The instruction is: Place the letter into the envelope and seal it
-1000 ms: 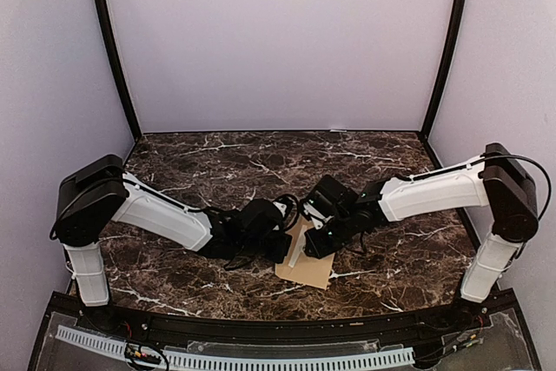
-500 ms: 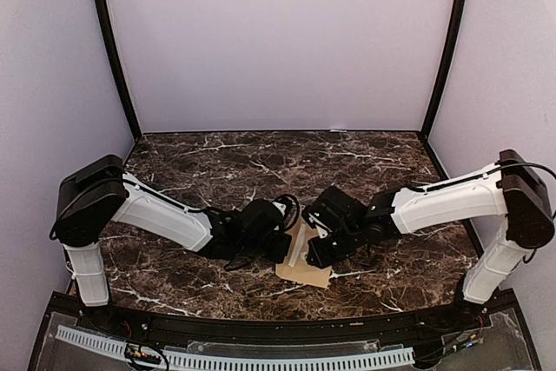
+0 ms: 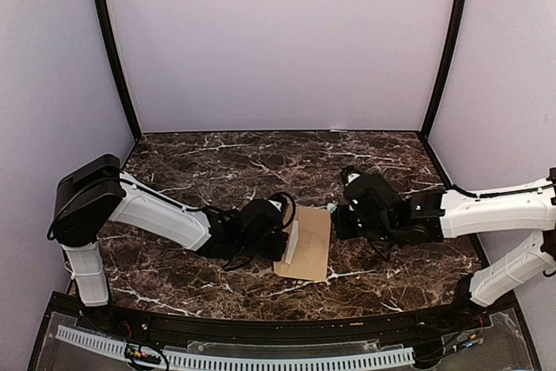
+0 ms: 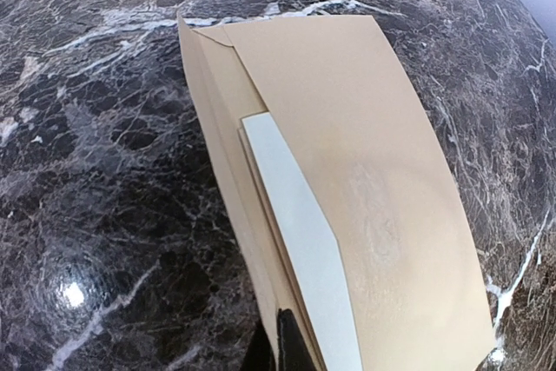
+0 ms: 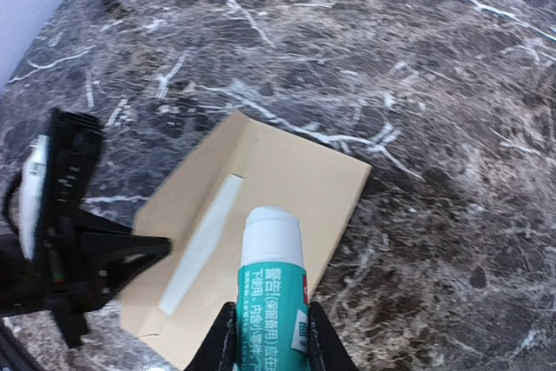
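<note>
**On the marble: glue stick vs envelope, sealing tips?**

Down at 6 o'clock on the marble table (image 3: 217, 162), the kraft envelope (image 3: 308, 245) lies flat. Left gripper (image 4: 282, 345) is closed, tips at the envelope's 9 o'clock edge. Pinching or just pinning it, can't tell tbh. Right gripper (image 5: 268, 336) is clamped round a teal glue stick (image 5: 271, 258), hovering off the 3 o'clock side. Pale strip (image 4: 300, 249) under the flap is probably the letter's edge, and no sheet is lying loose anywhere. My take: hold the left side firm, take the stick away and set it down on the table to the right.
</note>
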`<state>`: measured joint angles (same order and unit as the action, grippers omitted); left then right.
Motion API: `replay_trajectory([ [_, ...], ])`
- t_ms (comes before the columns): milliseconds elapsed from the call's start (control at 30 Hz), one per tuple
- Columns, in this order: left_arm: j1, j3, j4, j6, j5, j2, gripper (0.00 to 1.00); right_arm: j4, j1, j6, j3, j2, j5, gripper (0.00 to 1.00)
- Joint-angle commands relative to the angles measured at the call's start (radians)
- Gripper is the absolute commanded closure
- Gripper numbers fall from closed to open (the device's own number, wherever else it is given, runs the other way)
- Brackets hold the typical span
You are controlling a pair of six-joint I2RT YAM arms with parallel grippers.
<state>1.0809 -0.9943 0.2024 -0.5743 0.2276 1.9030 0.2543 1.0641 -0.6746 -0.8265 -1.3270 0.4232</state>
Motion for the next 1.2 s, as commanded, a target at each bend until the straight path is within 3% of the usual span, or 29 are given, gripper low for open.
replay_trajectory([
  [0, -0.001, 0.015, -0.084, -0.033, 0.049, -0.061, 1.0, -0.166, 0.005, -0.035, 0.137, 0.027, 0.241, 1.0],
  [233, -0.002, 0.041, -0.117, -0.078, 0.063, -0.088, 1.0, -0.593, -0.002, 0.047, 0.38, -0.024, 0.382, 1.0],
  [400, -0.002, 0.047, -0.147, -0.11, 0.069, -0.091, 0.99, -0.947, -0.01, 0.121, 0.504, -0.164, 0.41, 1.0],
  [533, -0.003, 0.052, -0.166, -0.127, 0.072, -0.096, 0.97, -1.106, -0.016, 0.142, 0.519, -0.309, 0.402, 1.0],
  [800, -0.003, 0.054, -0.189, -0.141, 0.067, -0.109, 0.87, -1.149, -0.017, 0.112, 0.517, -0.425, 0.358, 0.99],
  [1000, -0.003, 0.054, -0.194, -0.146, 0.049, -0.12, 0.74, -1.128, -0.018, 0.064, 0.542, -0.422, 0.309, 0.8],
  [1167, -0.003, 0.043, -0.196, -0.13, 0.024, -0.14, 0.7, -1.074, -0.019, 0.034, 0.555, -0.356, 0.28, 0.72],
])
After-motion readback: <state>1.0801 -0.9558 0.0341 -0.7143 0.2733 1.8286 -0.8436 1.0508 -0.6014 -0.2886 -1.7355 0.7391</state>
